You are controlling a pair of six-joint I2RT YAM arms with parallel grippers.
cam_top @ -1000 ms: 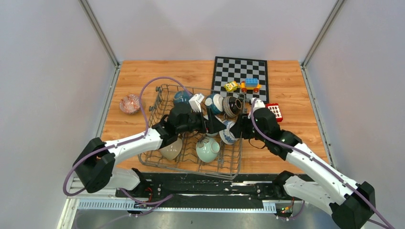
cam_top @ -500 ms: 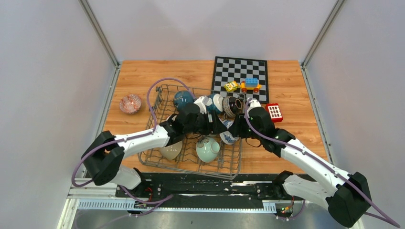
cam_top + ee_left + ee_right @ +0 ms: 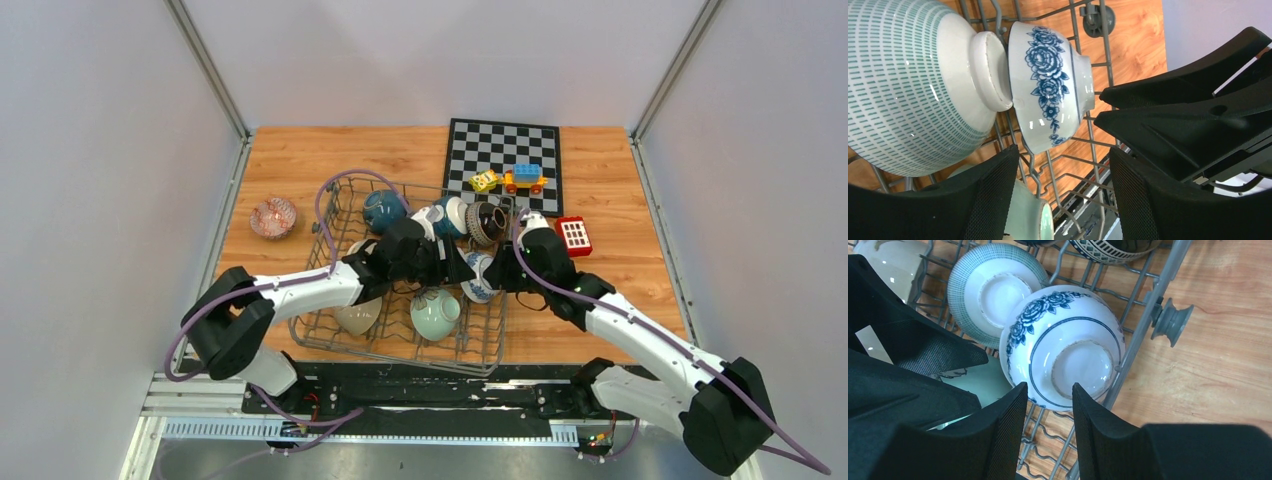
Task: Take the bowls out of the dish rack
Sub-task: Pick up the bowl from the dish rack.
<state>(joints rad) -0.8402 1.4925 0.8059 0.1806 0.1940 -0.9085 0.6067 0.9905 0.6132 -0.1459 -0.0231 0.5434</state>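
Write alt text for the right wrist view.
A blue-and-white floral bowl lies foot toward the camera at the edge of the dish rack, the right gripper open below it. A teal-dashed bowl sits beside it; the left gripper fills the left side.

The rose bowl [image 3: 1063, 347] is white with blue flowers, the dashed bowl [image 3: 903, 85] white with teal dashes. The celadon bowl [image 3: 435, 315] is pale green, the teal bowl [image 3: 382, 208] dark blue-green, the striped bowl [image 3: 487, 222] brown and cream. The rack [image 3: 480, 345] is grey, the desk [image 3: 290, 160] orange-brown woodgrain, the chessboard [image 3: 500, 145] black-and-white checked.
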